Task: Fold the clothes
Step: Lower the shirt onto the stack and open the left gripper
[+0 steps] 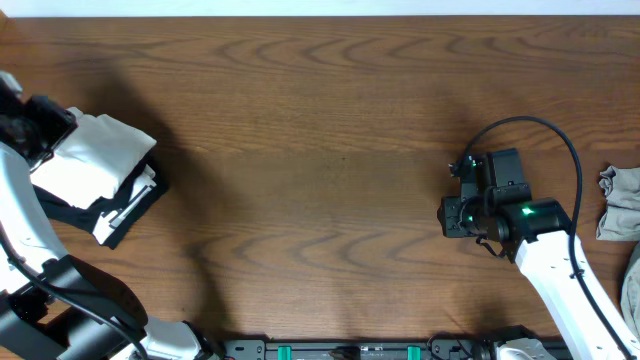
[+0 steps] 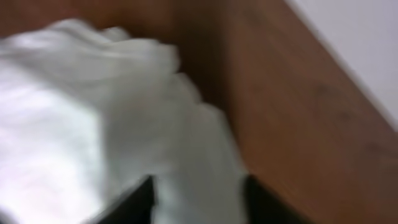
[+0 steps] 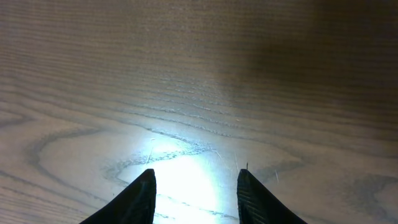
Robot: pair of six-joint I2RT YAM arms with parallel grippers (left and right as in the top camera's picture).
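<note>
The white T-shirt [image 1: 88, 155] lies bunched in a thick wad at the table's far left, against my left arm's black wrist [image 1: 35, 120]. In the blurred left wrist view the white T-shirt [image 2: 93, 118] fills the left half and runs down between the two dark fingers [image 2: 134, 202] of my left gripper [image 2: 199, 208]. The blur hides whether they pinch it. A grey-beige garment [image 1: 620, 205] sits crumpled at the right edge. My right gripper [image 3: 196, 193] hovers open over bare wood with nothing between its fingers, left of that garment [image 1: 465, 210].
A black part with white strips [image 1: 125, 205] shows under the white wad. The wooden table [image 1: 320, 150] stretches between the two arms. Its far edge meets a pale wall [image 2: 367, 37]. A black rail [image 1: 360, 350] runs along the near edge.
</note>
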